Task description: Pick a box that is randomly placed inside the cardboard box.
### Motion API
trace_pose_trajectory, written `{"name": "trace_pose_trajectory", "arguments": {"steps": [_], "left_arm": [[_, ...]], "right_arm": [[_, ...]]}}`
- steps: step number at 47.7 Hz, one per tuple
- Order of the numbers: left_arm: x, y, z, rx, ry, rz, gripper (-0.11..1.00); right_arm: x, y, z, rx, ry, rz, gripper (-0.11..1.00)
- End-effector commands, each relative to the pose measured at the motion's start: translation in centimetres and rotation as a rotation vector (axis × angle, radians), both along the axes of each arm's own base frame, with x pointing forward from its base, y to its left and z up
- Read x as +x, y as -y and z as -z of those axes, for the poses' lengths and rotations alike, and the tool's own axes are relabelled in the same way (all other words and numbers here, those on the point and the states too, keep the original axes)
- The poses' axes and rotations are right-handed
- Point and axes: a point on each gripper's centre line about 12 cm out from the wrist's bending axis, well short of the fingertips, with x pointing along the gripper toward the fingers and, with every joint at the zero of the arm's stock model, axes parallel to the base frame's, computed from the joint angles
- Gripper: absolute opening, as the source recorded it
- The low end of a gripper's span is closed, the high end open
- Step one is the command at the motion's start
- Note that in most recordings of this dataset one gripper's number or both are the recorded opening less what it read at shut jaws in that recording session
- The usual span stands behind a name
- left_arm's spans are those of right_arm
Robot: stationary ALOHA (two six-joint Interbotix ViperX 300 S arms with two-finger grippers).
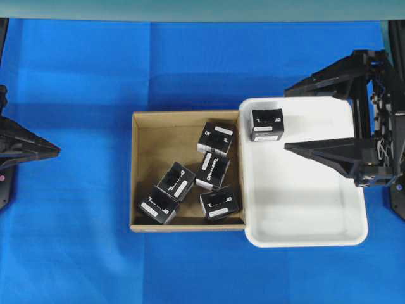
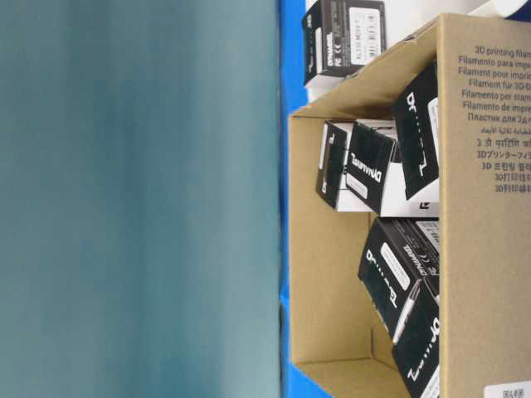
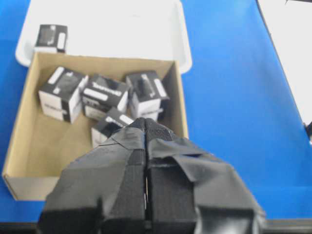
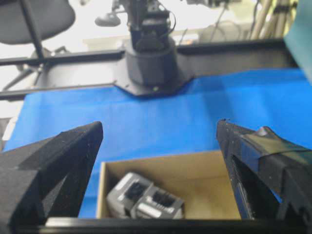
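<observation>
The brown cardboard box (image 1: 158, 142) lies mid-table and holds several small black boxes with white labels, among them one (image 1: 215, 138) by its right wall and one (image 1: 158, 204) in its near left corner. My right gripper (image 1: 286, 119) stands open over the white tray, its fingertips just right of a lone black box (image 1: 267, 124); nothing sits between the fingers. In the right wrist view the open right gripper (image 4: 160, 124) frames the cardboard box (image 4: 204, 185) and two boxes (image 4: 146, 200). At the far left my left gripper (image 1: 57, 151) is shut and empty, the same gripper (image 3: 145, 123) pointing at the cardboard box (image 3: 44, 141).
A white plastic tray (image 1: 304, 209) butts against the cardboard box's right wall. Blue cloth covers the table all round. The table-level view shows the cardboard box's printed outer wall (image 2: 489, 265) close up, with boxes (image 2: 372, 166) leaning inside.
</observation>
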Motion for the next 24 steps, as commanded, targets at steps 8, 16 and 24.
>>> {"name": "trace_pose_trajectory", "arguments": {"steps": [8, 16, 24], "left_arm": [[-0.2, -0.1, -0.8, 0.007, 0.036, -0.002, -0.07], [-0.4, -0.1, -1.1, 0.016, 0.048, -0.001, -0.07], [-0.9, -0.1, -1.4, 0.012, 0.07, -0.002, -0.07]], "right_arm": [[-0.8, -0.2, -0.1, 0.03, 0.022, -0.006, 0.98], [-1.4, 0.1, -0.1, 0.03, 0.031, 0.006, 0.98], [-1.9, 0.1, 0.2, 0.033, 0.03, 0.008, 0.98]]}}
